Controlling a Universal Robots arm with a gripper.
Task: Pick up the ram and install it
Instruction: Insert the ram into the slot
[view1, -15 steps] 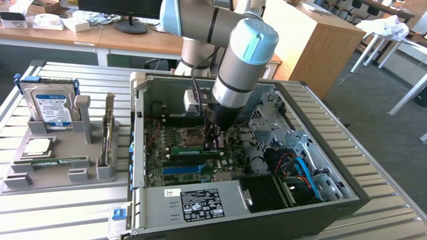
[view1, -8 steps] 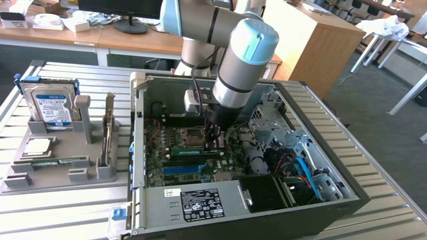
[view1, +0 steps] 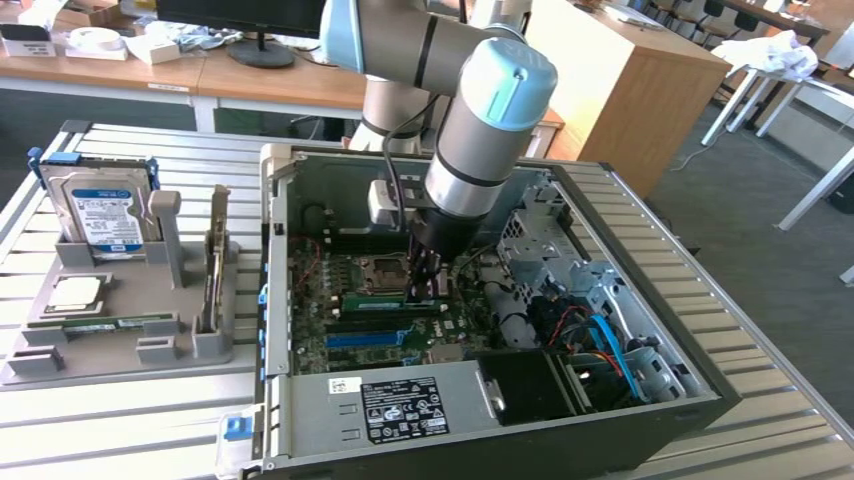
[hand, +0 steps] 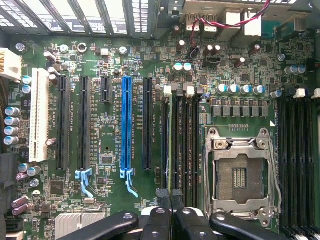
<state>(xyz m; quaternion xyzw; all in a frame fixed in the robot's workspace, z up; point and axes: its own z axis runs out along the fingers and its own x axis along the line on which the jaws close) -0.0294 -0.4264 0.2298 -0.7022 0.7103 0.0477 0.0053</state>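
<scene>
**Ram at the slot, seating unconfirmed**

The black-fingered hand reached down inside the open grey metal computer case, its fingers pressed nearly together on the thin edge of the long, narrow green ram stick. The stick stood on edge along a black memory slot, beside the empty silver processor socket on the green motherboard. Pick-up looked done; whether the stick was fully seated could not be told.

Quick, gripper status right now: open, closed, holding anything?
Gripper: closed on the ram, held on edge at the memory slots.
</scene>
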